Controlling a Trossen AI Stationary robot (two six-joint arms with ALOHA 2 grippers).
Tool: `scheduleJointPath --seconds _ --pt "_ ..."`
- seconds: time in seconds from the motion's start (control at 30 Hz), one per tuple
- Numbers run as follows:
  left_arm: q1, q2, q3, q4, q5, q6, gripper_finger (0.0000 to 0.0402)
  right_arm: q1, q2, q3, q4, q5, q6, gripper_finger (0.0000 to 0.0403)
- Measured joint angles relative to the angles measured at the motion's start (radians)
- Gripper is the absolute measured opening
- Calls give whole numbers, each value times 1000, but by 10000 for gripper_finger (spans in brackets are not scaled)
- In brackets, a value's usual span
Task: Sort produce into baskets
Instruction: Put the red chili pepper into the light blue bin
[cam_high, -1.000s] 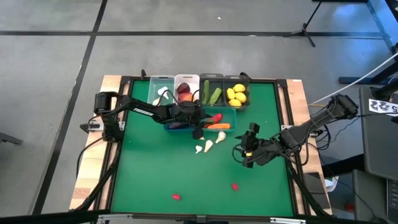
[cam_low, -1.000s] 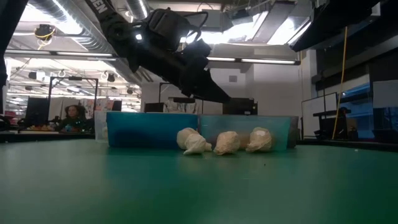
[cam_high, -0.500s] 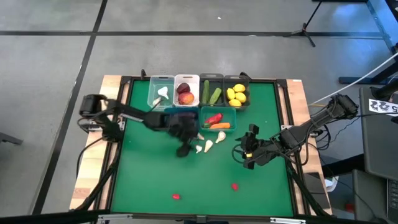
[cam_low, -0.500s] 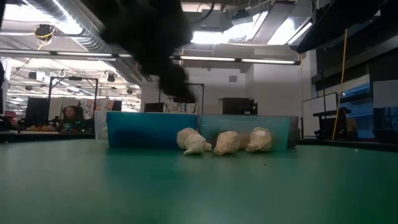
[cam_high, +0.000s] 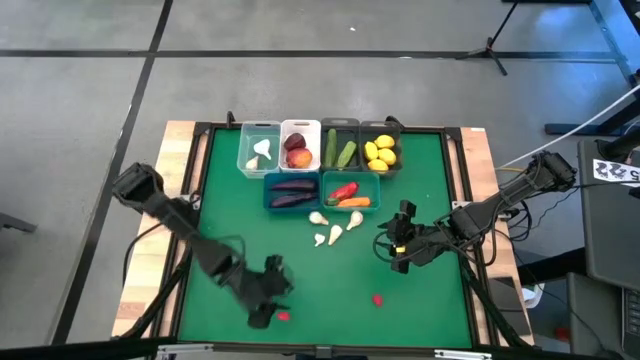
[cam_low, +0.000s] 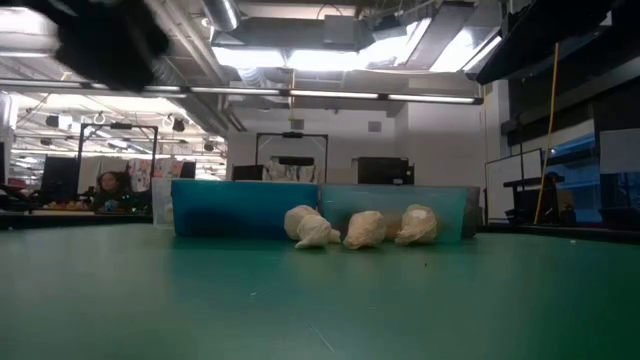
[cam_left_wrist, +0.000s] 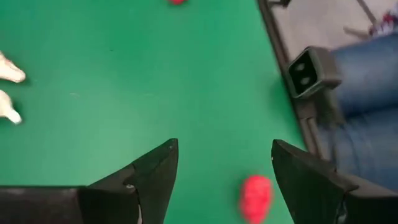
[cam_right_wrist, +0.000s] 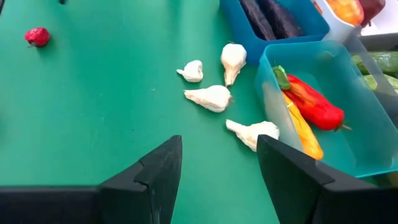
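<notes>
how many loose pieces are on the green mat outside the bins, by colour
white toy garlic bulbs: 4
small red toy fruits: 2, one by the open left gripper
total: 6

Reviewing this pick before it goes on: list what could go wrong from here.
The left end effector, open, is beside a small red piece near the table's front edge; a nudge might roll it off. Four garlic pieces lie loose close to the teal bin; an arm passing over could scatter them.

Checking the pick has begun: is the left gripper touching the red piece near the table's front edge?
Apart. In the left wrist view the red piece lies between the open left gripper fingers, with green mat showing on both sides.
</notes>
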Motion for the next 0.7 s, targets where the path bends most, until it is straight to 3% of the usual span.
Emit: scheduleJointPath --seconds 0.27,0.7 --pt "-184 105 0 144 -331 -138 251 0 0 0 0 -1 0 209" --pt "-207 274 0 156 -354 -166 251 0 0 0 2 -9 9 209"
